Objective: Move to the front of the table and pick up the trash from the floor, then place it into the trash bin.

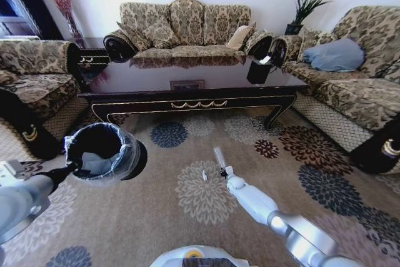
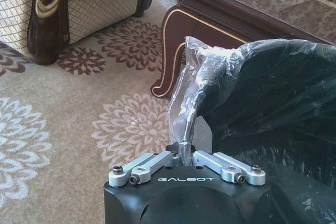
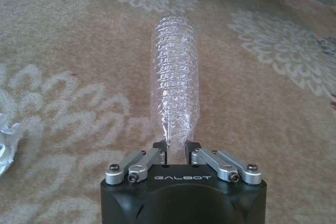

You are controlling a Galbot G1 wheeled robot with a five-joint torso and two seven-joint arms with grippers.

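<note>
- On the robot's left, the left gripper (image 2: pixel 186 157) is pinched tight on the rim of the trash bin (image 1: pixel 103 152), its jaws closed over the clear liner bag folded across the edge. The black bin hangs from that arm above the carpet (image 1: pixel 187 217), mouth tilted toward the camera.
- The hold looks thin: it seems to catch mostly liner and one edge of rim. If the plastic slides, the bin could sag, swing or drop.
- Near the middle of the floor lies a small crumpled white paper piece (image 1: pixel 204 175), just beside the right arm. It is not yet picked up and could be brushed aside.
- The right gripper (image 3: pixel 177 149) clenches one end of a clear ribbed plastic bottle (image 3: pixel 174 72), which sticks straight out ahead above the carpet.
- Gripped at its very end, the light, slick bottle could twist or slip out when swung across to the bin, or strike the rim and miss.
- Beyond stands the long dark table (image 1: pixel 187 85), well apart from both arms.
</note>
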